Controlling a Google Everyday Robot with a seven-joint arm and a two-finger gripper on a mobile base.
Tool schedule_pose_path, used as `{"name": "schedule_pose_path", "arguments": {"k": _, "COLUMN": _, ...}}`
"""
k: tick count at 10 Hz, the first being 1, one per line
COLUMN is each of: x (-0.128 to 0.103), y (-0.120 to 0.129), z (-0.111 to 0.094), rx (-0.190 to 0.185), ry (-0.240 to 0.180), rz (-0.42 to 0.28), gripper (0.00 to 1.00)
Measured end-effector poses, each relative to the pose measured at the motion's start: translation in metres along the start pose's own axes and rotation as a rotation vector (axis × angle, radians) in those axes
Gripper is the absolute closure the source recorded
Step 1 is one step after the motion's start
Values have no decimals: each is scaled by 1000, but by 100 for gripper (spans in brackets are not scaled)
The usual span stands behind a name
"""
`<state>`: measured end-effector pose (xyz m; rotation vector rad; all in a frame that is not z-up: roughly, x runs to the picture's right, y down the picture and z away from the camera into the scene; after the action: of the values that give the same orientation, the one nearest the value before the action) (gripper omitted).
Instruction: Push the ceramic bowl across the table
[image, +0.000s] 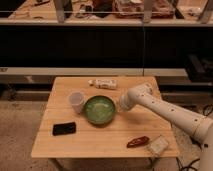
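The glossy green ceramic bowl (100, 110) sits on the light-wood table (100, 142), near its middle. A small translucent white cup (76, 101) stands against the bowl's left side. My gripper (120, 105) is at the bowl's right rim, at the end of the white arm (165, 112) that reaches in from the right.
A black phone-like slab (64, 129) lies at the front left. A white wrapped bar (104, 83) lies near the back edge. A red-brown packet (137, 141) and a pale pouch (157, 145) lie at the front right. A dark counter front stands behind the table.
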<state>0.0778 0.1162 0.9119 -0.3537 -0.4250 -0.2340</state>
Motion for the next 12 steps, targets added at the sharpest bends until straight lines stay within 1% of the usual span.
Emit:
{"name": "schedule_pose_path", "arguments": {"k": 1, "x": -7, "y": -5, "z": 6, "rx": -5, "ry": 3, "rz": 6, "gripper": 100}}
{"name": "schedule_pose_path", "arguments": {"k": 3, "x": -20, "y": -13, "z": 10, "rx": -9, "ry": 4, "rz": 6, "gripper": 100}}
{"name": "schedule_pose_path", "arguments": {"k": 4, "x": -31, "y": -18, "z": 9, "rx": -12, "ry": 5, "rz": 1, "gripper": 100}}
{"name": "schedule_pose_path", "arguments": {"k": 5, "x": -47, "y": -23, "z": 6, "rx": -23, "ry": 14, "rz": -11, "gripper": 100}}
{"name": "schedule_pose_path", "arguments": {"k": 6, "x": -55, "y": -25, "z": 3, "rx": -33, "ry": 26, "rz": -20, "gripper": 100}}
{"name": "schedule_pose_path", "arguments": {"k": 8, "x": -77, "y": -22, "z": -1, "rx": -70, "ry": 78, "rz": -65, "gripper": 100}}
{"name": "schedule_pose_path", "arguments": {"k": 10, "x": -96, "y": -9, "z": 4, "rx": -126, "ry": 120, "rz": -97, "gripper": 100}}
{"name": "schedule_pose_path", "arguments": {"k": 11, "x": -110, "y": -2, "z": 8, "rx": -156, "ry": 126, "rz": -109, "gripper": 100}}
{"name": "schedule_pose_path", "arguments": {"k": 12, "x": -119, "y": 0, "z": 10, "rx": -171, "ry": 121, "rz": -110, "gripper": 100}}
